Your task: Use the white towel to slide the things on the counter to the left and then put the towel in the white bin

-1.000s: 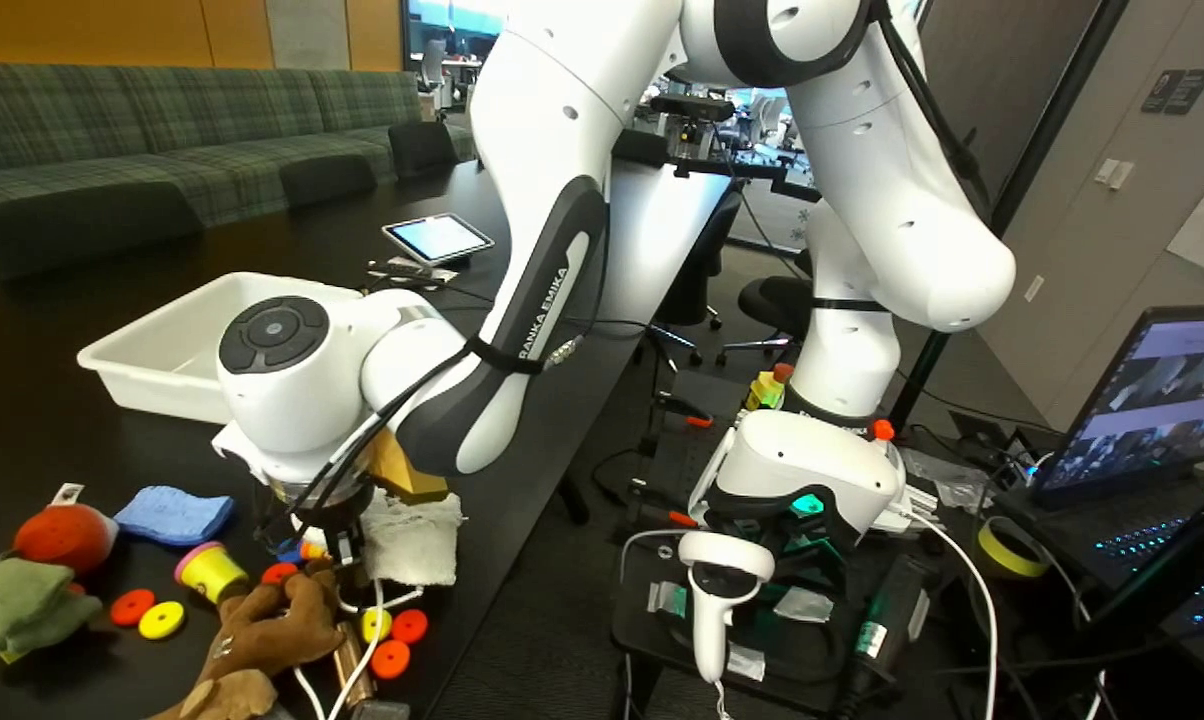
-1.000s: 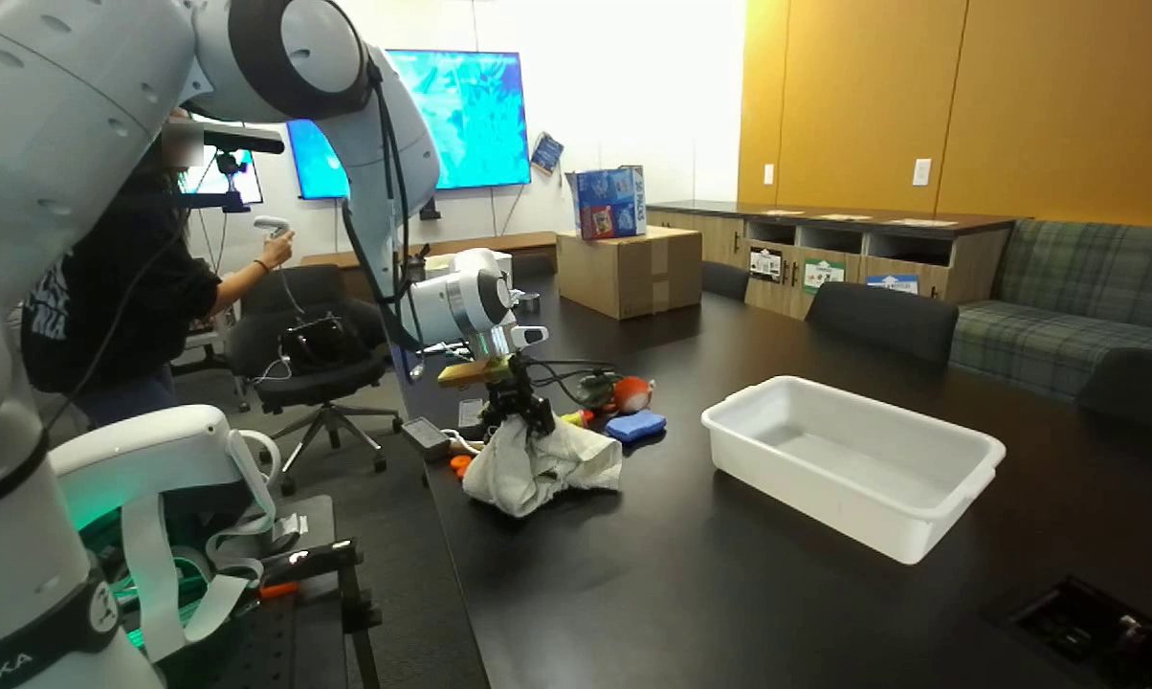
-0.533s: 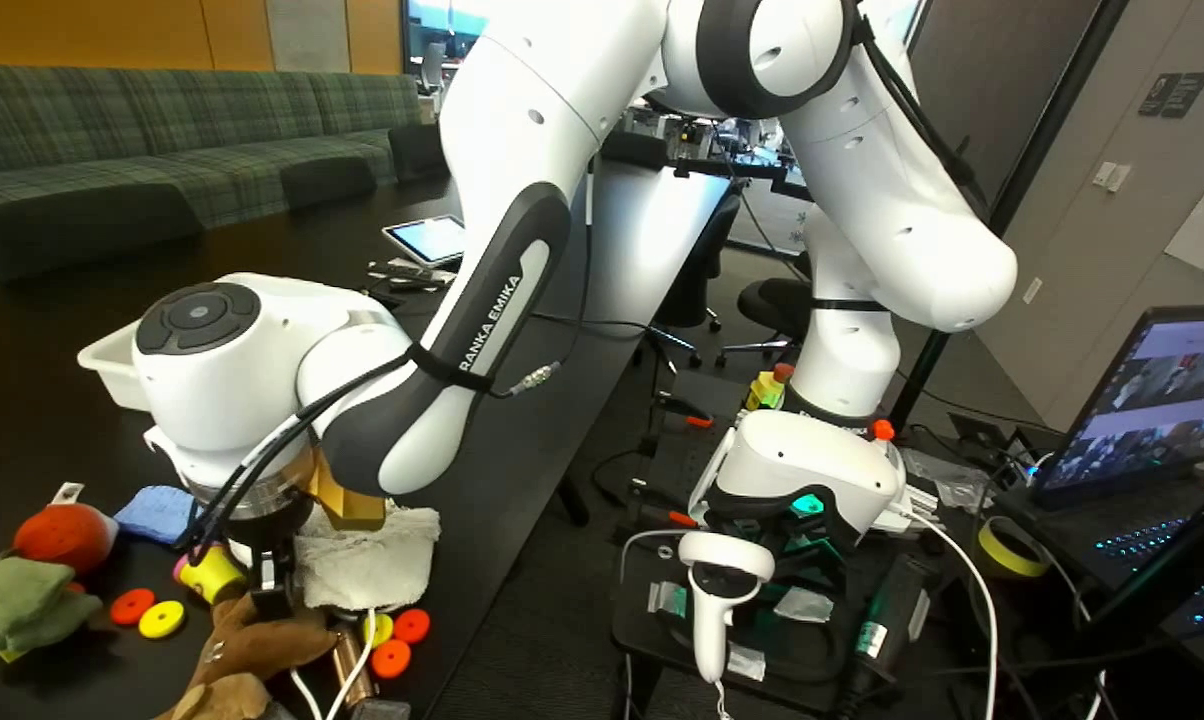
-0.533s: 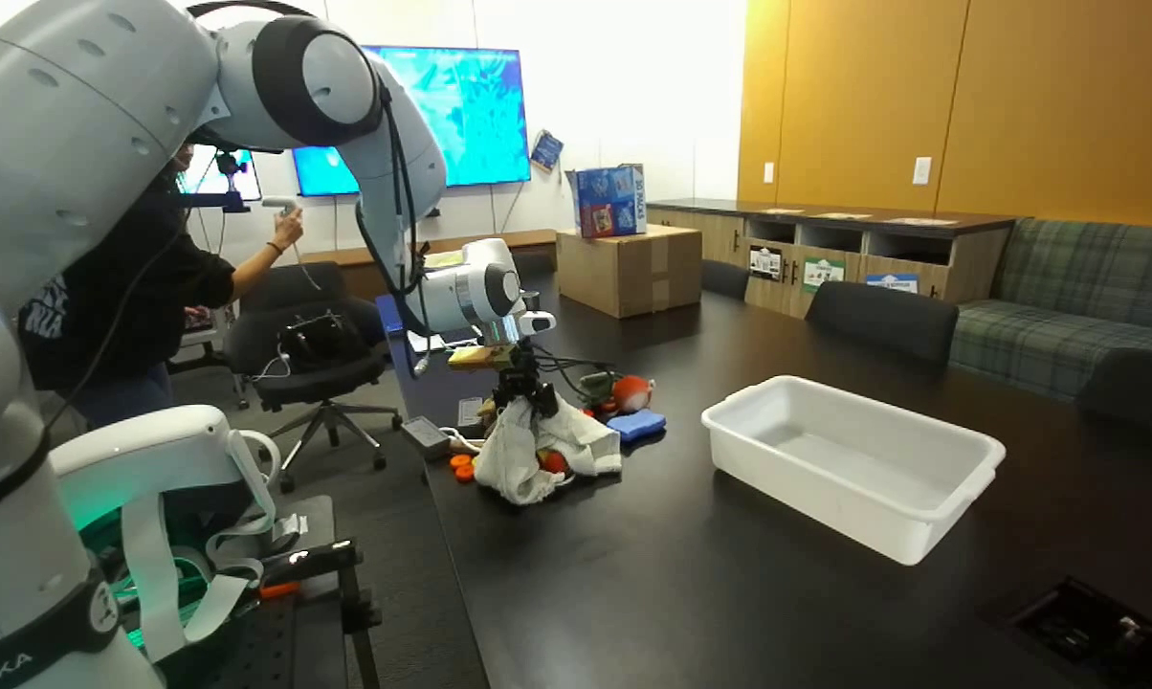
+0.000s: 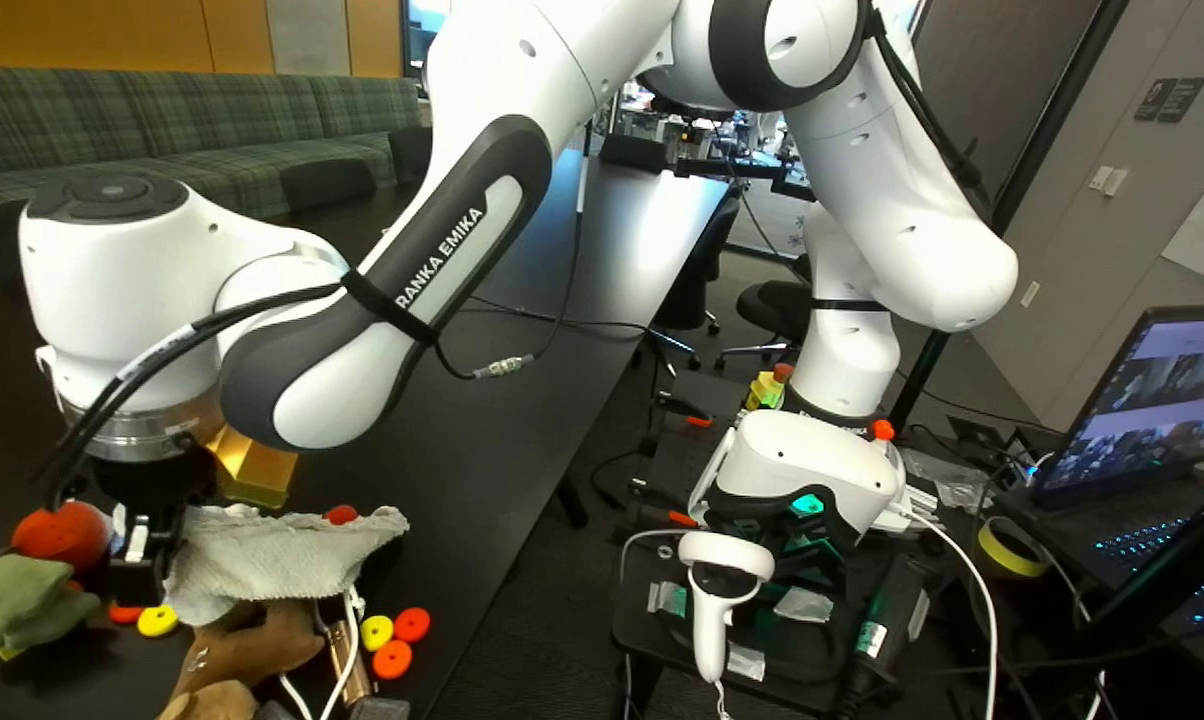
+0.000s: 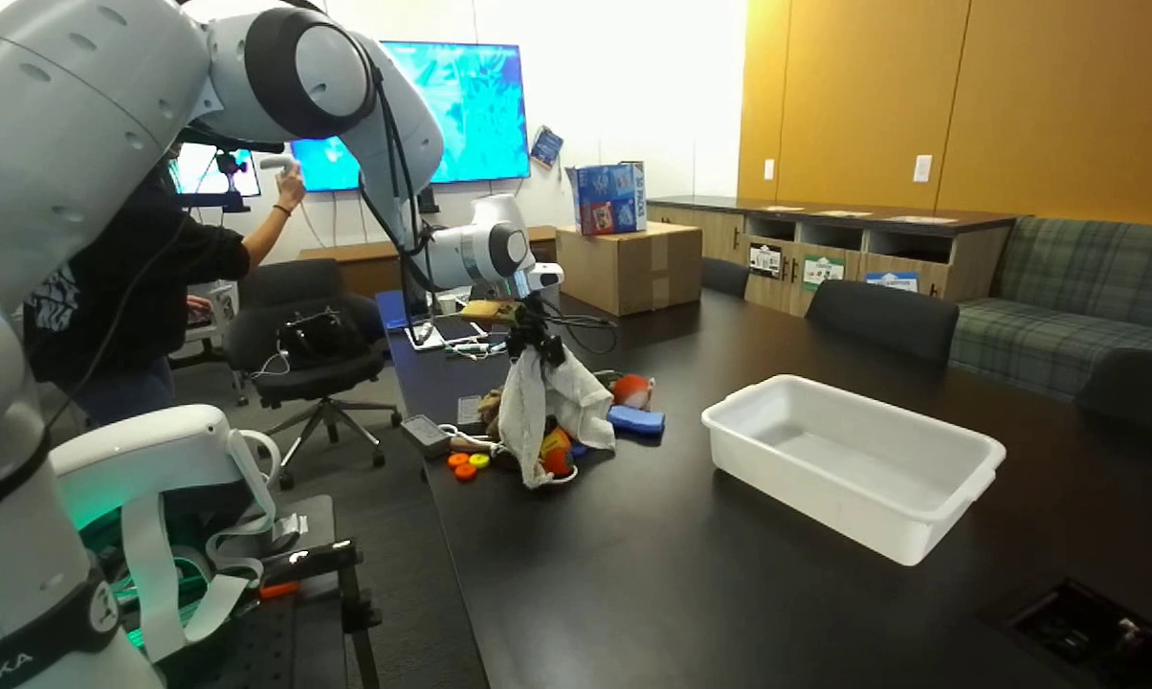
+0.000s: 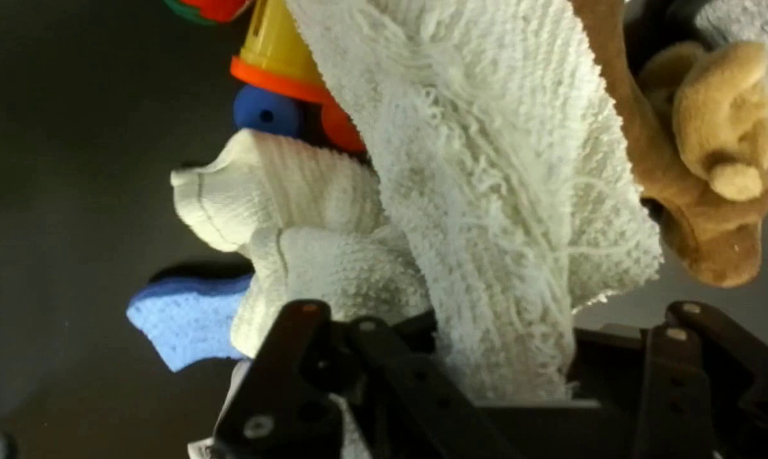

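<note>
Towel [image 6: 521,421]: hangs in loose flaps among the toys [image 6: 557,450], well left of the white bin [image 6: 815,496] in an exterior view; whether its lowest corner touches the counter [image 6: 653,593], I cannot tell.
Gripper [image 6: 536,352]: clamped on a bunched fold of the towel.
Towel feel: likely light, soft and limp, not slippery; nothing to break.
Towel hold: a thick fold; a lower pinch would probably push firmer.
Plush toy [image 7: 684,210]: right in the wrist view, should drag.
Yellow cup [image 7: 282,51]: left there, may roll.

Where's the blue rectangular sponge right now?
In an exterior view, the blue rectangular sponge lies on the glossy black tabletop, just right of the white cloth towel and left of the rectangular white plastic bin.
</note>
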### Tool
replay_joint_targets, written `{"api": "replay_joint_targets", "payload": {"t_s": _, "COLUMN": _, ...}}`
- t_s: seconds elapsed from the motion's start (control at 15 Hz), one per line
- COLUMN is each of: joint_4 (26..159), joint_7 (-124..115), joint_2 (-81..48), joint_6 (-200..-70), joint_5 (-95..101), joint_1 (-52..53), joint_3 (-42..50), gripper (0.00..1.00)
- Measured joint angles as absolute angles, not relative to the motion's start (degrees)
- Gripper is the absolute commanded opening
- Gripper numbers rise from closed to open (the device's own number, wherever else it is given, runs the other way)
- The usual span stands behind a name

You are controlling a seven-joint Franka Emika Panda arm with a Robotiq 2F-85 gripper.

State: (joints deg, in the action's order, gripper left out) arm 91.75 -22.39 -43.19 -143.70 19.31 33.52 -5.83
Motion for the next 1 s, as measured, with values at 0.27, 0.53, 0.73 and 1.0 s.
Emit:
{"api": "replay_joint_targets", "payload": {"t_s": 0.27, "joint_4": 89.2, "joint_7": -24.2, "joint_2": -40.9, "joint_6": -144.0, "joint_5": 18.9, "joint_1": 33.7, "joint_3": -4.7, "gripper": 0.05}}
{"api": "replay_joint_targets", "payload": {"t_s": 0.53, "joint_4": 87.2, "joint_7": -25.9, "joint_2": -37.9, "joint_6": -144.2, "joint_5": 18.9, "joint_1": 33.1, "joint_3": -1.3, "gripper": 0.05}}
{"api": "replay_joint_targets", "payload": {"t_s": 0.73, "joint_4": 84.9, "joint_7": -26.6, "joint_2": -36.3, "joint_6": -144.2, "joint_5": 18.9, "joint_1": 31.3, "joint_3": 1.6, "gripper": 0.05}}
{"api": "replay_joint_targets", "payload": {"t_s": 1.0, "joint_4": 79.1, "joint_7": -27.0, "joint_2": -36.8, "joint_6": -142.9, "joint_5": 18.9, "joint_1": 26.5, "joint_3": 4.0, "gripper": 0.05}}
